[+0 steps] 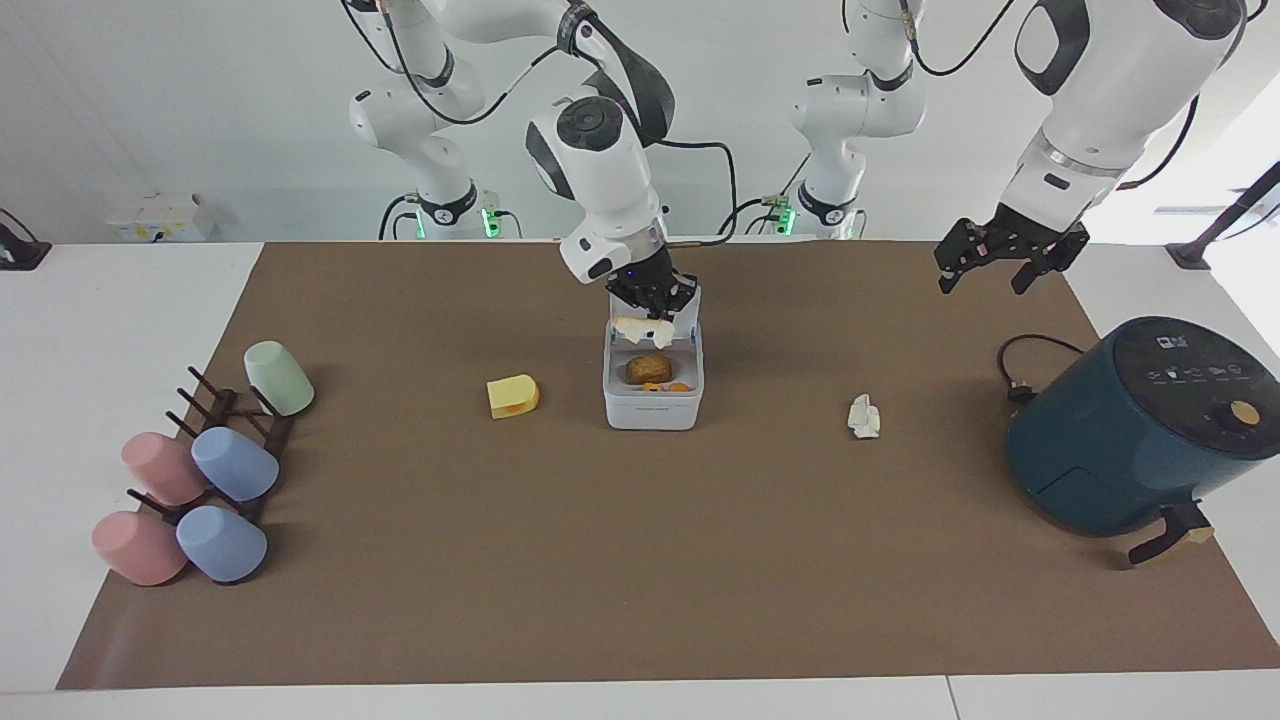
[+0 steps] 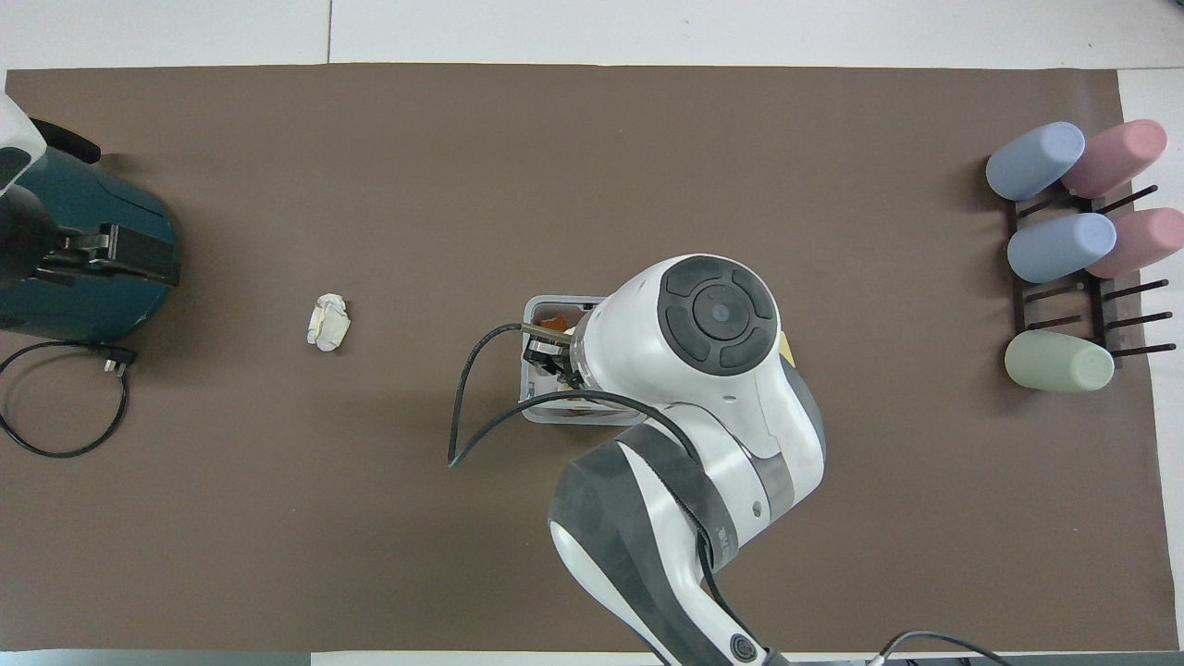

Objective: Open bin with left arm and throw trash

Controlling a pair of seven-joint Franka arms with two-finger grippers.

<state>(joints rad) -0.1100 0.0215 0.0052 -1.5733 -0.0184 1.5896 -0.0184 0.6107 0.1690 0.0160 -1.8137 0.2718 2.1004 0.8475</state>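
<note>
Your table (image 1: 130,300) is white under a wide brown mat (image 1: 640,560), against a white wall. The fryer (image 1: 1140,425) fills the left arm's end, the cup rack (image 1: 215,455) the right arm's end; the mat's farther half lies open. The bin (image 1: 652,395) stands mid-mat, lid up. Your right gripper (image 1: 652,300) hangs over it, pinching the bread scrap (image 1: 645,331); the overhead view hides that scrap under the arm. Your left gripper (image 1: 1003,262) is raised near the fryer, fingers spread. The yellow block (image 1: 513,396) and paper wad (image 1: 864,416) flank the bin.
</note>
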